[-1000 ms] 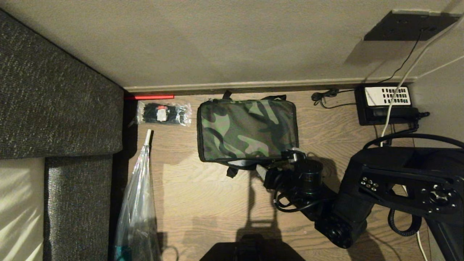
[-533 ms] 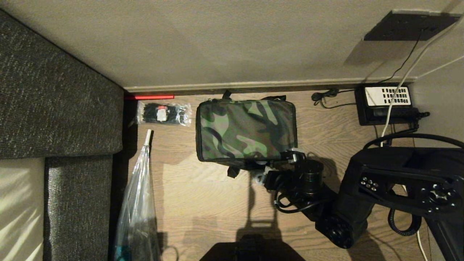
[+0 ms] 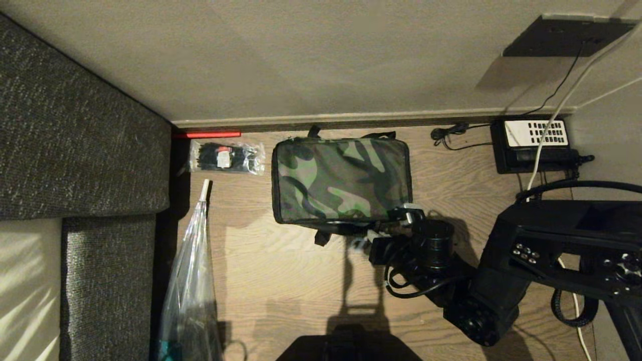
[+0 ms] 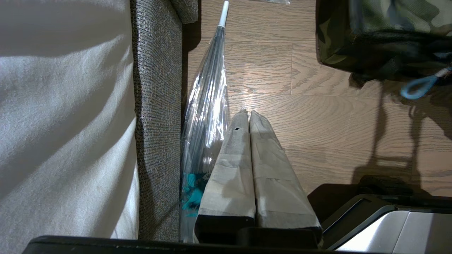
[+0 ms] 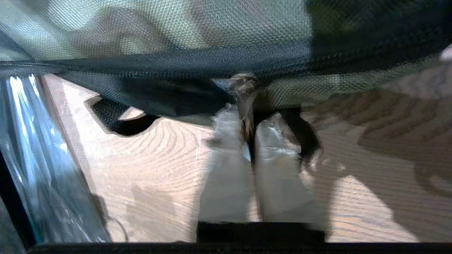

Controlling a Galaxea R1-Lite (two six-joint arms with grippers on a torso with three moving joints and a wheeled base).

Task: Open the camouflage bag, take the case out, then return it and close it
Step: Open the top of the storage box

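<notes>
The camouflage bag (image 3: 341,178) lies closed on the wooden floor against the skirting board; it also shows in the left wrist view (image 4: 388,24) and fills the far part of the right wrist view (image 5: 176,31). At the bag's near right corner my right gripper (image 3: 376,231) (image 5: 249,120) is shut on the zipper pull (image 5: 244,88). A light blue cord loop (image 4: 418,88) hangs from that pull. The case is hidden. My left gripper (image 4: 246,113) is parked by the sofa, shut on nothing.
A dark grey sofa (image 3: 75,140) fills the left side. A clear umbrella lies along it. A packet of black ties (image 3: 226,156) lies left of the camouflage bag. A black telephone (image 3: 534,143) with cables sits at the far right by the wall.
My right gripper has closed on the zipper pull, and the right arm has risen slightly. The bag shifted a little and settled back.
</notes>
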